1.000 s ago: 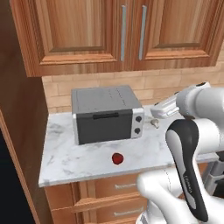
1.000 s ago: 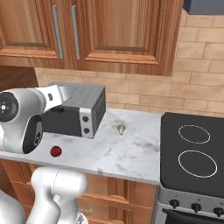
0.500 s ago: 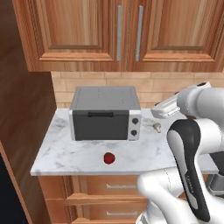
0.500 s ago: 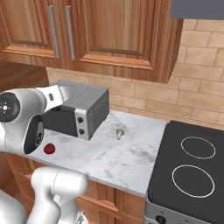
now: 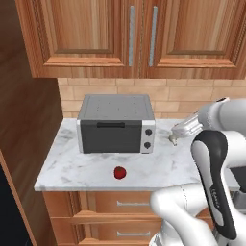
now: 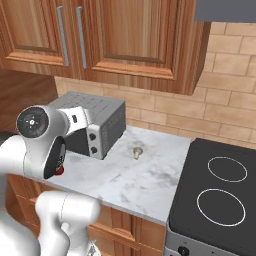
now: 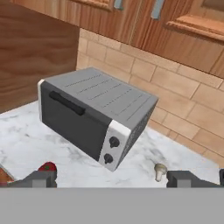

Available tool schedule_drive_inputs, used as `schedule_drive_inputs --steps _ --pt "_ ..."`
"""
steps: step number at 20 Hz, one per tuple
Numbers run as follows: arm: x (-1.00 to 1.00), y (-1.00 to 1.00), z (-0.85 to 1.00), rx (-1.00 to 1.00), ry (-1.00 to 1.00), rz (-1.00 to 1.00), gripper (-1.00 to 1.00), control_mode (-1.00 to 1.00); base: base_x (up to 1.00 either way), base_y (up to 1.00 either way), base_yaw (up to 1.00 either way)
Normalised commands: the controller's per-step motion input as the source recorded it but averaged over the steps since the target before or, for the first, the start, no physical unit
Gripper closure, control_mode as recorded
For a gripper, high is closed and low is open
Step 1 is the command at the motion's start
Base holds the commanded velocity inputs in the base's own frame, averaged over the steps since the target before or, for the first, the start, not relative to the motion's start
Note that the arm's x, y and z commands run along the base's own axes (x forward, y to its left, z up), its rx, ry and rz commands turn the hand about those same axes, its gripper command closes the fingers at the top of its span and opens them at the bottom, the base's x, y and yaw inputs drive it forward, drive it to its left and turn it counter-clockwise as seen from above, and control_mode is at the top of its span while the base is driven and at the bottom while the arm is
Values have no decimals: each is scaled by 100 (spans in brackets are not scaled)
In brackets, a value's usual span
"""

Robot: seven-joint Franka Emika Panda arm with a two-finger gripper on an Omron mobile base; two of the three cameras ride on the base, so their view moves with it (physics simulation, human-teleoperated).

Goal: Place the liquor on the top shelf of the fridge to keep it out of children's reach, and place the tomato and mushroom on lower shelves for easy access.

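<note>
Marble table (image 5: 72, 168) at centre frame carries the tomato (image 5: 120, 172), low before a grey oven (image 5: 116, 123), and the mushroom (image 5: 173, 139) to its right. Gripper (image 7: 111, 178) spread wide, empty; best approach from above, centring one item.

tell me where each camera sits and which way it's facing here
Left base view: behind the arm on its left, looking forward and down at the white marble counter; white arm at lower right.
Right base view: behind on its right, same counter plus a black stovetop; arm at lower left.
Hand view: on the hand, looking along the open claw.
All three share the grey countertop oven, small glossy red tomato and tiny pale beige mushroom.
</note>
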Motion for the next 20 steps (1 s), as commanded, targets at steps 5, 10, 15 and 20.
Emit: schedule_drive_inputs --steps 5,10,15,20 --pt "3 -41 -56 -1 17 0 -100 -100 0 0 0" --pt "15 -51 -64 0 3 -12 -100 -100 0 0 0" --pt "18 -51 -65 0 6 -12 -100 -100 0 0 0" --pt "21 -30 -45 0 8 -15 -100 -100 0 0 0"
